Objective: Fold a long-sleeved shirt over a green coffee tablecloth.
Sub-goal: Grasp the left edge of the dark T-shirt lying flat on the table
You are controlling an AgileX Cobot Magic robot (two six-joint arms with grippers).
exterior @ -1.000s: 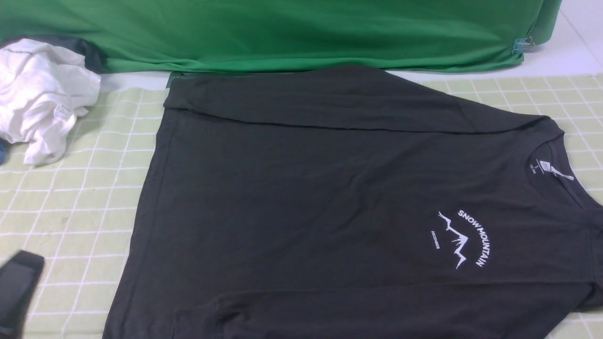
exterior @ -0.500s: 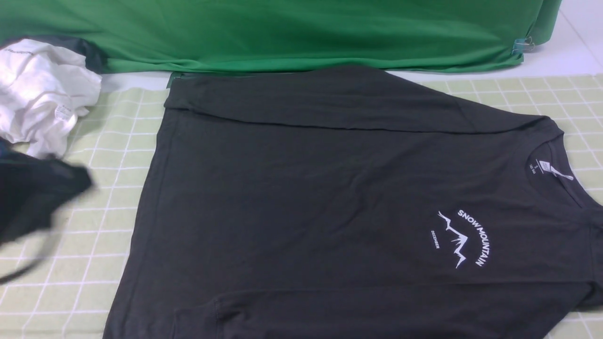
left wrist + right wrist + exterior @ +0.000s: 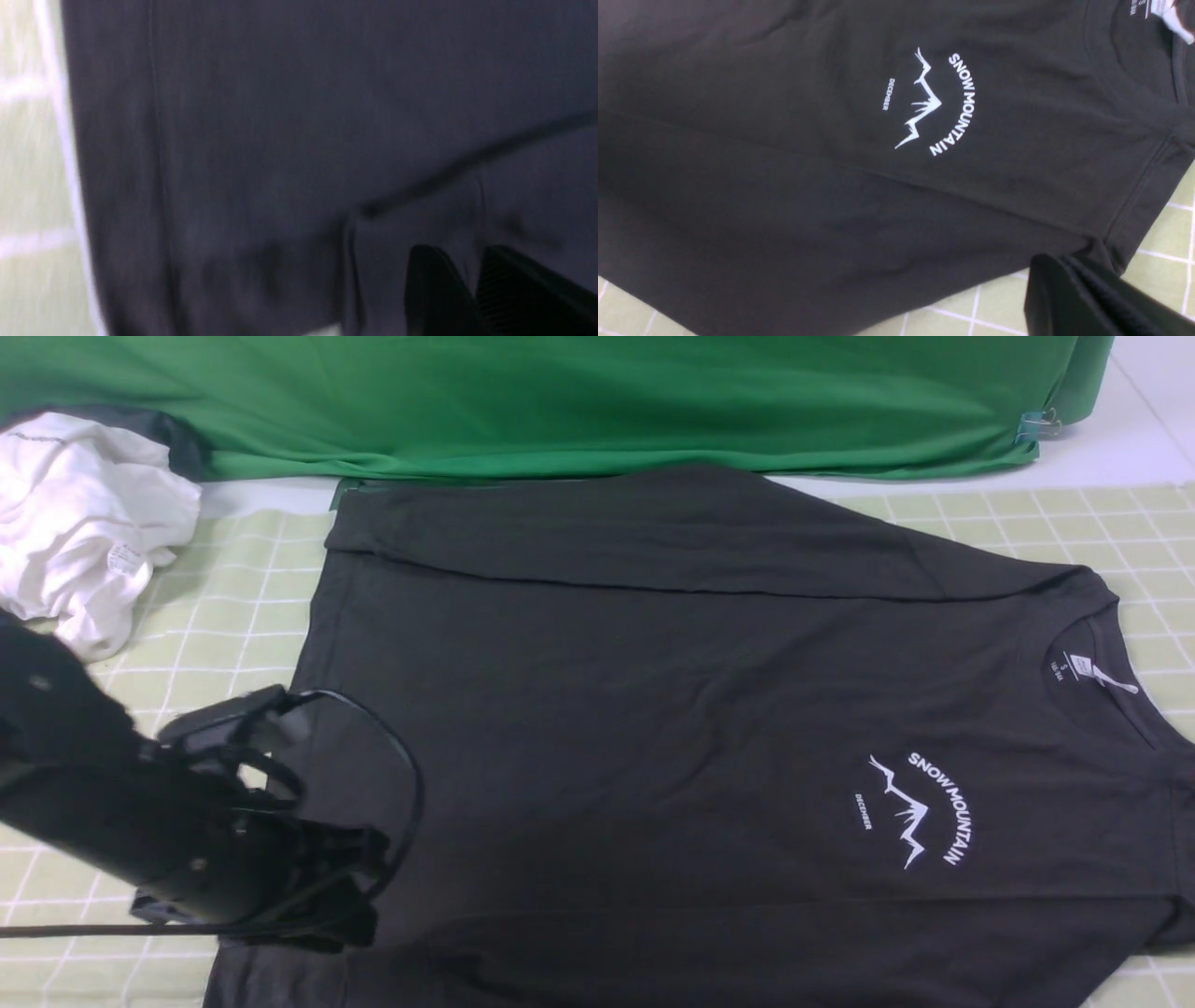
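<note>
Charcoal long-sleeved shirt (image 3: 653, 709) lies sleeves-in on the pale green gridded tablecloth (image 3: 1008, 523), the black left gripper (image 3: 448, 275) seemingly parted slightly above it, the black right gripper (image 3: 1057, 275) closed; next probably comes gripping a sleeve cuff.

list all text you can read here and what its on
"SNOW MOUNTAIN": shirt chest
"DECEMBER": shirt chest, beside the mountain graphic
"S": inside the shirt's neck; the smaller line beneath is too small to read surely
White neck label: too small to read
White garment: print and tag too small or blurred to read
</note>
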